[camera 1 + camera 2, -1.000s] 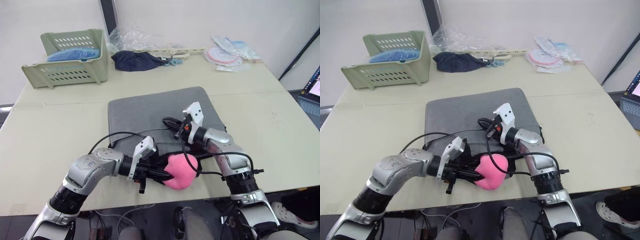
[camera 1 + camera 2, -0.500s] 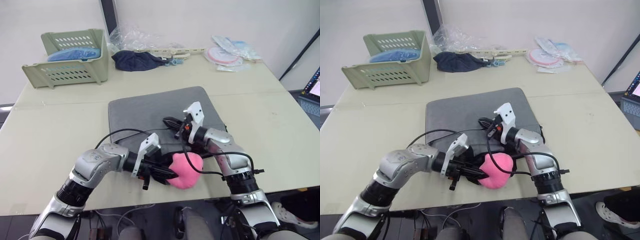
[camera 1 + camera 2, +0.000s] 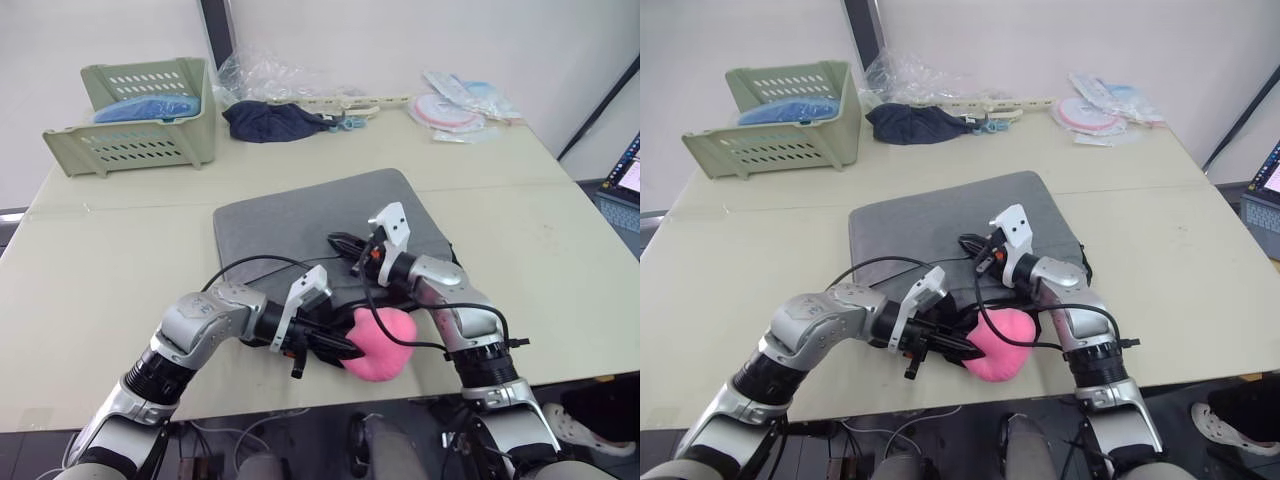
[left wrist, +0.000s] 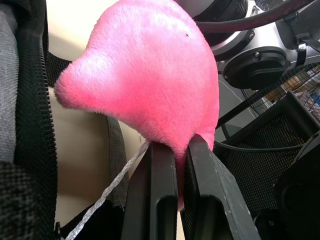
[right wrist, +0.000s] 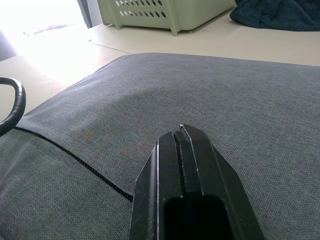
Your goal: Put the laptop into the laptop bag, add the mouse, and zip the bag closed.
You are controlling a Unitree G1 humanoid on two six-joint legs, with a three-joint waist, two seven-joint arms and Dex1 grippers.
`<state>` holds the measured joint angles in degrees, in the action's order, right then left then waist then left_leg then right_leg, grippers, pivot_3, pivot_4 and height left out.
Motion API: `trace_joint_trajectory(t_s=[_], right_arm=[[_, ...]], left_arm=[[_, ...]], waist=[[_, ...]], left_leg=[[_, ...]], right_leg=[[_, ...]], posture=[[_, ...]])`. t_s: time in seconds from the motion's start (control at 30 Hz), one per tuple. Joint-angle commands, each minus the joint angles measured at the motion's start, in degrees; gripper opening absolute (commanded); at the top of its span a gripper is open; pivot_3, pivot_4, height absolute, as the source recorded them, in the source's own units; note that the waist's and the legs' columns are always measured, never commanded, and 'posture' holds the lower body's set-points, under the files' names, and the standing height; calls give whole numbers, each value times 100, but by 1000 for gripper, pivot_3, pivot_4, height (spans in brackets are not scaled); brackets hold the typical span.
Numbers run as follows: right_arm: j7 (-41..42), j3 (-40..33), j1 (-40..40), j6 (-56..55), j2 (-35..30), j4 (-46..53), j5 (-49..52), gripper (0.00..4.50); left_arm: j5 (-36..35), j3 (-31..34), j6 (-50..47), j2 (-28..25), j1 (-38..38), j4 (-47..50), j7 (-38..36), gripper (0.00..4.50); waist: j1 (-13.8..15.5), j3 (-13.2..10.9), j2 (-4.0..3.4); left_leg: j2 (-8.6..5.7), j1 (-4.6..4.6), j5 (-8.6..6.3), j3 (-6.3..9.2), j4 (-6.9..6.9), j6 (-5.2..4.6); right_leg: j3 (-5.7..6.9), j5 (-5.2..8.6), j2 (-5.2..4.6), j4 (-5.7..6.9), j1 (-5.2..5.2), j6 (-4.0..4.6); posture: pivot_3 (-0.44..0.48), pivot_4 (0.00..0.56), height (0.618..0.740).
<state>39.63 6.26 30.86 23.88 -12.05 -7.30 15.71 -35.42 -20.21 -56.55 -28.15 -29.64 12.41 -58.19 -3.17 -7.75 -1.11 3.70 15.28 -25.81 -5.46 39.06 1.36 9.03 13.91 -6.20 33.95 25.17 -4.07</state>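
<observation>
Reading no text anywhere | finding no labels, brands or numbers legible | seeing no signs worth calling out on any surface

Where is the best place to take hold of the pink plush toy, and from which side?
Judging by the pose, grip the pink plush toy at its thin lower edge, coming from the robot's left: that edge is soft and narrow, and the left gripper already pinches it there.

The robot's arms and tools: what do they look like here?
Both arms are silver-grey metal with black ribbed bands at the joints and loose black cables. Each wrist carries a white bracket. The left tool and right tool each have two flat black fingers.
</observation>
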Motion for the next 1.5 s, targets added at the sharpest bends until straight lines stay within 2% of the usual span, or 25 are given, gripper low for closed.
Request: trace_joint_trajectory(t_s=[0.03, 0.07, 0.17, 0.3, 0.33, 0.53, 0.7, 0.83, 0.97, 1.03, 1.1, 1.2, 1.37, 1.47, 1.5], right_arm=[[-99, 402, -329, 389, 53, -609, -289, 0], [-97, 402, -322, 386, 57, -618, -290, 0], [-92, 404, -302, 376, 65, -644, -294, 0], [-86, 400, -282, 363, 70, -667, -301, 0], [-85, 395, -282, 365, 68, -664, -301, 0], [-65, 385, -312, 369, 45, -644, -300, 0], [-41, 391, -301, 360, 36, -662, -300, 0], [-30, 393, -269, 352, 43, -683, -306, 0], [-34, 380, -213, 391, 32, -578, -287, 0], [-67, 360, -197, 445, -2, -400, -272, 0], [-70, 379, -215, 452, -62, -217, -291, 0], [-95, 379, -238, 637, -160, 316, -246, 0], [-218, 322, -251, 962, -247, 928, -163, 1818], [-288, 266, -233, 1193, -298, 1287, -128, 3324], [-337, 206, -193, 1310, -319, 1467, -95, 3700]], left_arm=[[-168, 138, 56, 40, -17, 324, -47, 767], [-172, 177, 42, 31, 4, 324, -15, 1048], [-160, 267, 8, -39, 96, 398, 51, 2431], [-189, 462, -148, -389, 398, 747, 167, 4245], [-271, 569, -234, -511, 514, 873, 174, 4412], [-764, 1276, -706, -1280, 1389, 1687, 275, 4412], [-1263, 2018, -1019, -1708, 1970, 2105, 401, 4412], [-1552, 2459, -1141, -2061, 2335, 2232, 374, 4412], [-1497, 3127, -915, -2809, 2976, 1915, -83, 4412], [-1298, 3517, -588, -2975, 3007, 1391, -130, 4412], [-1215, 3821, -358, -2918, 2801, 940, -2, 4412], [-1114, 4119, 40, -2536, 2082, 334, 545, 4412], [-1108, 4143, 236, -2086, 1428, 135, 1063, 4500], [-1161, 4157, 277, -1866, 1117, 78, 1338, 4500], [-1168, 4143, 313, -1791, 1021, 68, 1399, 4500]], waist=[[-2, 0, 0], [-3, 0, 0], [-10, 0, 0], [-31, -3, -1], [-29, -4, -2], [-30, -6, -4], [-22, -5, -2], [-29, -7, -5], [-54, -15, -6], [-39, -20, -12], [-26, -21, -14], [-17, -30, -12], [-22, -54, -11], [-19, -97, 20], [-8, -112, 22]], left_leg=[[0, 0, 0, 0, 0, 0], [0, 0, 0, -1, 0, 0], [1, 0, 0, 0, 0, 0], [4, -3, 0, 0, -1, 1], [5, -3, 0, 0, -1, 1], [8, -4, 1, 3, -2, 2], [8, -4, 0, 4, -2, 3], [8, -3, 0, 2, -3, 4], [11, -1, -1, -5, -5, 9], [11, -1, -1, -2, -5, 12], [9, -1, -1, -4, -4, 12], [11, 1, -1, -4, -6, 18], [9, 20, -1, -33, -14, 18], [8, 24, 0, -47, -12, 19], [8, 25, 0, -46, -8, 20]], right_leg=[[0, 0, 0, 0, 0, 0], [0, 0, 0, 0, 0, 0], [0, 0, 1, 1, 0, 0], [-4, 0, 5, 2, 2, 0], [-4, 0, 5, 2, 2, 0], [-7, 1, 5, 4, 4, 1], [-8, 2, 2, 6, 8, 3], [-9, 3, 1, 8, 12, 6], [-14, 6, 7, 15, 25, 10], [-10, 11, 7, 16, 29, 19], [-11, 11, 5, 8, 29, 20], [-10, 11, 9, 15, 33, 20], [6, 9, 18, 9, 41, 16], [5, 7, 23, 4, 41, 13], [3, 6, 24, 6, 41, 11]], posture=[[0, 150, 740], [0, 150, 740], [0, 150, 740], [0, 150, 740], [0, 150, 740], [0, 150, 740], [0, 150, 740], [0, 150, 740], [0, 150, 740], [0, 150, 740], [0, 150, 740], [0, 150, 740], [0, 150, 740], [0, 150, 740], [0, 150, 740]])
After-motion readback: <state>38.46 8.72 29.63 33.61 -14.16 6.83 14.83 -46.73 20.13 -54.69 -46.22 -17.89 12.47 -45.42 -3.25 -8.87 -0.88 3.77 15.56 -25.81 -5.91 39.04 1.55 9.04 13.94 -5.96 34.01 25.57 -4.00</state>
